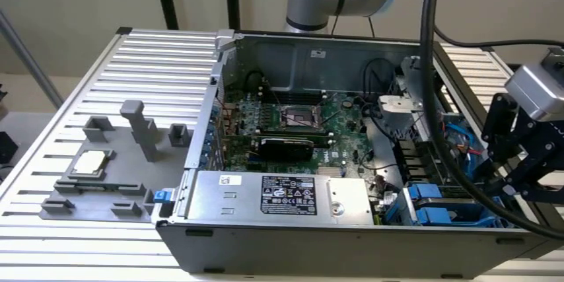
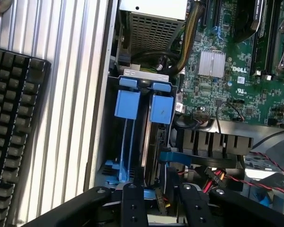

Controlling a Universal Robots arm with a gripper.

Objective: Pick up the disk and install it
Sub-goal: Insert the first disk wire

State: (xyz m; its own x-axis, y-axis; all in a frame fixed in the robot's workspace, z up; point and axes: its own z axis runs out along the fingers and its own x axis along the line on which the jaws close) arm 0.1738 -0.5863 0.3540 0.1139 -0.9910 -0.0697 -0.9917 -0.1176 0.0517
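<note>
The disk (image 2: 151, 142) stands edge-on in the drive bay at the case's corner, its metal side showing under a bright blue carrier tab (image 2: 161, 108). A second blue carrier (image 2: 127, 101) sits in the slot beside it. In the exterior view the two blue carriers (image 1: 429, 204) lie at the case's front, on the exterior view's right. My gripper (image 2: 162, 204) hovers just above the bay's end, open, with its black fingers (image 2: 133, 204) on either side of the disk's line and not touching it. In the exterior view the gripper (image 1: 504, 175) hangs over the case's right wall.
A black keyboard (image 2: 14, 132) lies on the slatted table outside the case wall. The grey power-supply box (image 1: 282, 193) sits beside the bay, and the motherboard (image 1: 300, 117) lies beyond it. Red wires (image 2: 236, 179) and a blue cable (image 2: 180, 158) run close to the bay. A CPU chip (image 1: 91, 163) rests on a grey fixture.
</note>
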